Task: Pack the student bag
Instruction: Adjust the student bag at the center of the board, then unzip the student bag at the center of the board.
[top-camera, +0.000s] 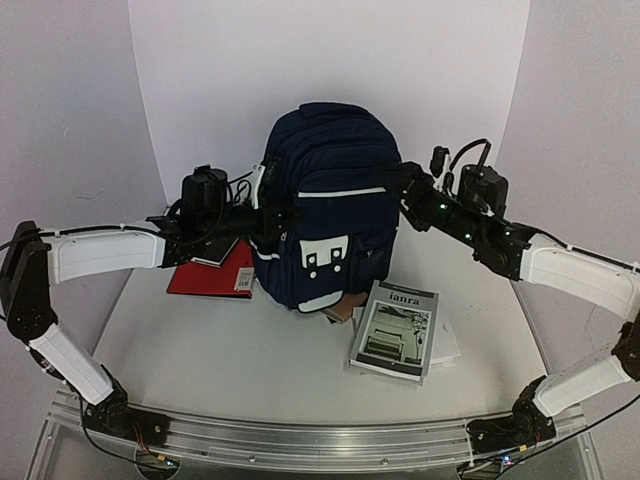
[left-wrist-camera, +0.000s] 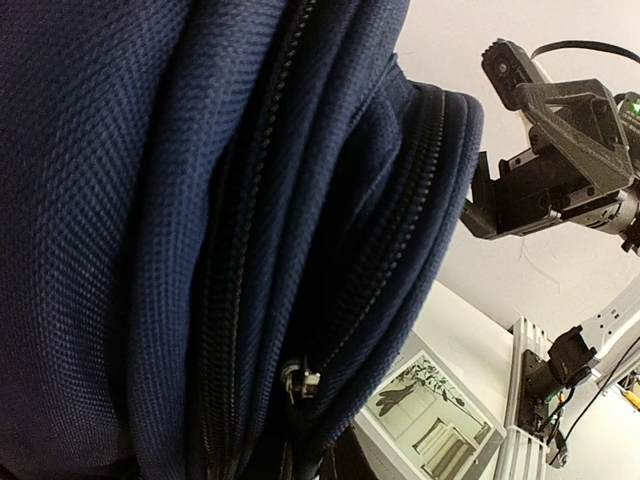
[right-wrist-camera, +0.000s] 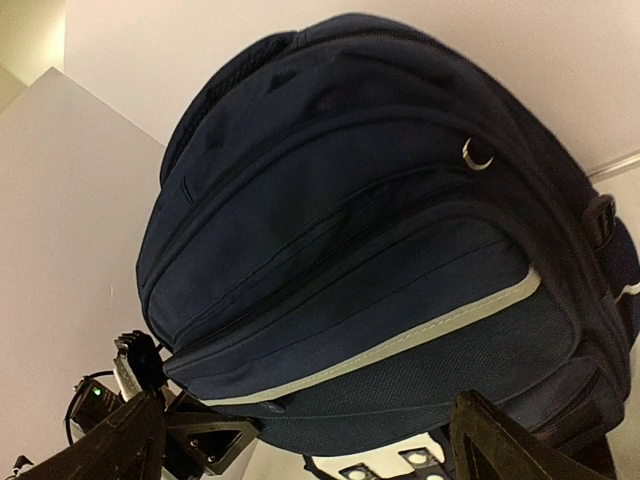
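Student bag (top-camera: 325, 200) standing mid-frame, likely handling soft, bulky, floppy; left pincer (top-camera: 268, 225) clenching its side fabric; right pincer (top-camera: 407, 188) hovering released; zip-seam edge probably offering surest hold.

The top camera is looking down from above and behind the arms, taking in the whole worktop (top-camera: 250, 350). The left wrist camera is sitting very near the student bag (left-wrist-camera: 150, 220), facing across toward the right tool (left-wrist-camera: 488, 200). The right wrist camera is looking closely at the bag's front. All three views are sharing the bag.

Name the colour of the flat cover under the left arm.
The flat cover is red, clearest in the top view.
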